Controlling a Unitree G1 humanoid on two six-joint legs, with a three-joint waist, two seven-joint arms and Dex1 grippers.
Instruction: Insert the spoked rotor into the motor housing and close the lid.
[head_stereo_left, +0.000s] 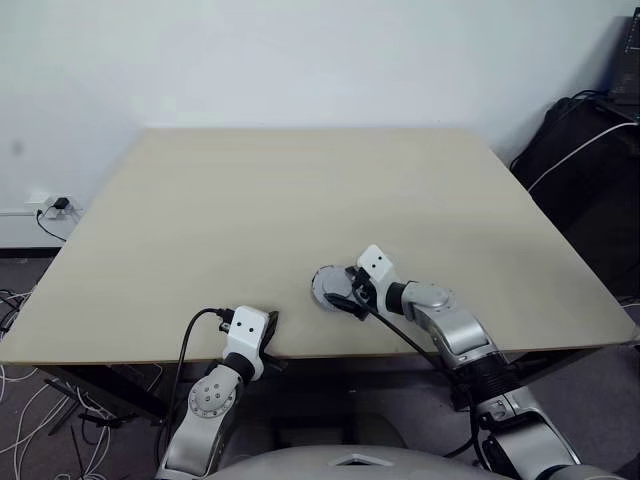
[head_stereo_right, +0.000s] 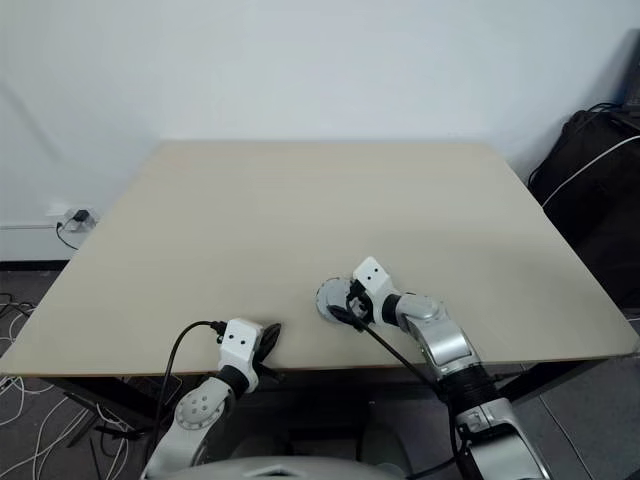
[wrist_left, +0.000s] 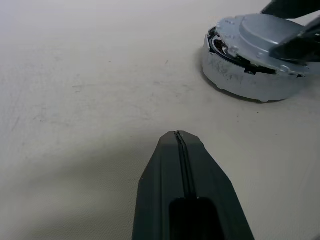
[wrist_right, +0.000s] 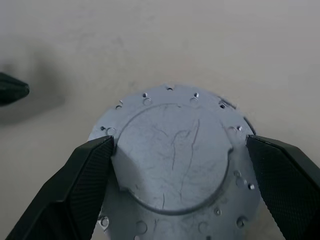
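Lid (wrist_right: 172, 160) atop motor housing (wrist_left: 250, 80), right gripper (wrist_right: 175, 165) spread around it, left gripper (wrist_left: 181, 137) closed, empty

Left claw (wrist_left: 179, 137) is being held low near the surface's front edge, fingers pressed together. Right claw (wrist_right: 175, 160) is being angled downward and toward the left, fingers (wrist_right: 80, 175) spread wide.

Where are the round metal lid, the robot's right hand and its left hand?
lid (wrist_right: 172, 160): right wrist view, raised middle of its top face.
right hand (wrist_right: 175, 192): right wrist view, midway between its fingertips.
left hand (wrist_left: 178, 136): left wrist view, at its fingertips.
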